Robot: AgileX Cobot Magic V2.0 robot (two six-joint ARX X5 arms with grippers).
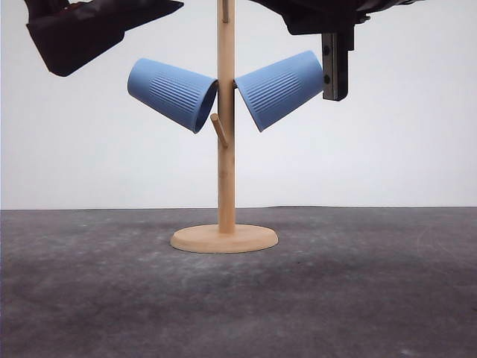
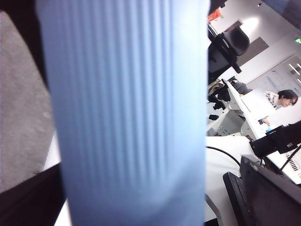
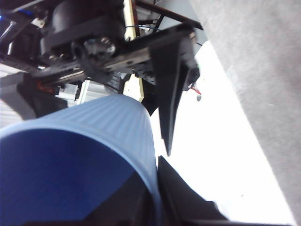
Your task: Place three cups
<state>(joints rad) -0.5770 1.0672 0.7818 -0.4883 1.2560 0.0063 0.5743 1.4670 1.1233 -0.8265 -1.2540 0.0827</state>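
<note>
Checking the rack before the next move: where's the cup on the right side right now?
In the front view, the right cup hangs tilted on the wooden stand, right of the post and opposite the left cup, with part of the right gripper beside its base.

The front camera sits low, facing forward across the dark grey table [image 1: 238, 298] at the wooden peg stand [image 1: 226, 149]. Both wrist cameras press very close against a ribbed light-blue cup [image 2: 127, 113], tilted sideways.

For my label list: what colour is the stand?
Light natural wood stand, clearest in the front view.
</note>
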